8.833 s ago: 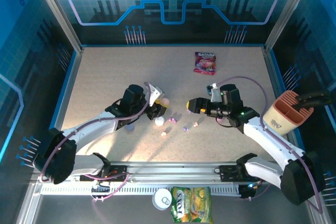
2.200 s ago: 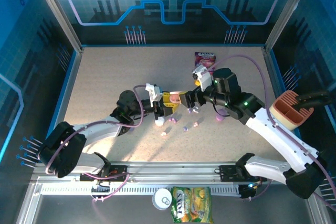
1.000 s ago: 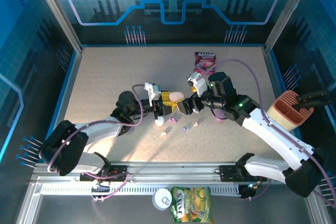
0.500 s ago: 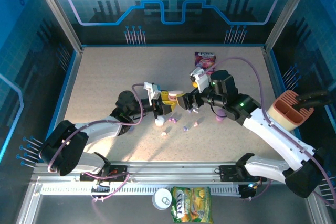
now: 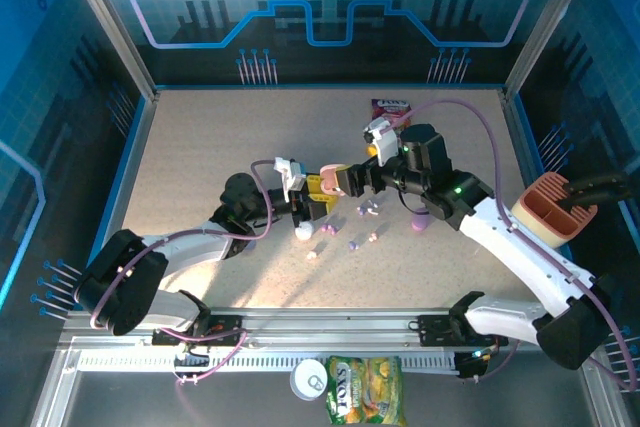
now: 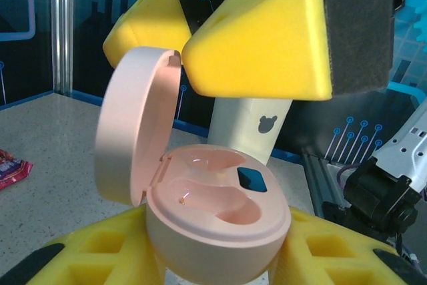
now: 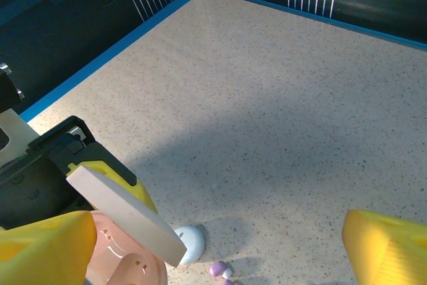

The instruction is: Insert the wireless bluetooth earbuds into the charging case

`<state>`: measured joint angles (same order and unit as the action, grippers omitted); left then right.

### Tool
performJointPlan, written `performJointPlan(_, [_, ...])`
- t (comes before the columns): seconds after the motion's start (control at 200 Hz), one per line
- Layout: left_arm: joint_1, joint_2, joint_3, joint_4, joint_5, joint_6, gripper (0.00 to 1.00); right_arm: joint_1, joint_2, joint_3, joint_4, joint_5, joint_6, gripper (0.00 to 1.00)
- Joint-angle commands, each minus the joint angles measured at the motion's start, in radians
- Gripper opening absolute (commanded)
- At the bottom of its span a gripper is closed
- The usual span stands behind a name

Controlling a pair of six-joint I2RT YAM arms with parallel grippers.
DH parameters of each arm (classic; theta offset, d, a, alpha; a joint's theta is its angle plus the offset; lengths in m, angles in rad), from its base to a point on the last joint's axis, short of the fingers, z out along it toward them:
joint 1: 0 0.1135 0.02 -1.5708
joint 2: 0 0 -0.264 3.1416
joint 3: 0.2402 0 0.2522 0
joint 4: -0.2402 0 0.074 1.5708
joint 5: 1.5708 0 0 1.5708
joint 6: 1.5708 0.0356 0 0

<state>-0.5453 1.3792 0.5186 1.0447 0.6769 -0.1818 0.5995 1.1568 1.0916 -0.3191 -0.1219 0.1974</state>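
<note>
The pink charging case [image 6: 220, 221] has its lid [image 6: 137, 128] swung up, showing two empty wells. My left gripper [image 6: 213, 268] is shut on the case's base, yellow pads on both sides, and holds it above the table [image 5: 318, 190]. My right gripper [image 5: 343, 179] stands open at the lid, with one yellow finger [image 6: 257, 35] against the lid's upper edge. In the right wrist view the right gripper [image 7: 217, 248] is spread wide with the pink case between its fingers, near the left one. Small earbuds lie on the table below: purple [image 5: 352, 244], pink-purple [image 5: 327, 231], pale pink [image 5: 373, 238] and white [image 5: 311, 255].
A white case [image 5: 303, 232] lies by the earbuds and a purple case [image 5: 421, 223] sits under the right arm. A candy bag [image 5: 392, 110] lies at the back, and a peach cup [image 5: 548, 209] stands at the right edge. A tin [image 5: 310, 379] and a snack bag [image 5: 366, 390] lie in front of the rail.
My right gripper has shifted a little up and to the left, against the case's lid. The left arm has raised and turned the case.
</note>
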Motion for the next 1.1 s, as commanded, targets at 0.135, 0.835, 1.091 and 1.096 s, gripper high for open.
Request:
performJointPlan(0.135, [0.006,-0.028,-0.018,0.044,0.026,0.008,0.39,-0.039,-0.168,-0.082,0.097,-0.074,0.105,1.00])
performJointPlan(0.835, [0.056,-0.055,-0.050,0.091,0.027,-0.028,0.39,-0.351,-0.140,-0.576,0.168,-0.362,0.553,0.81])
performJointPlan(1.091, [0.056,-0.066,-0.053,0.073,0.035,-0.025,0.39,-0.289,0.031,-0.599,0.286,-0.324,0.602,0.53])
performJointPlan(1.096, [0.056,-0.066,-0.052,0.073,0.035,-0.025,0.39,-0.289,0.034,-0.599,0.287,-0.324,0.602,0.53])
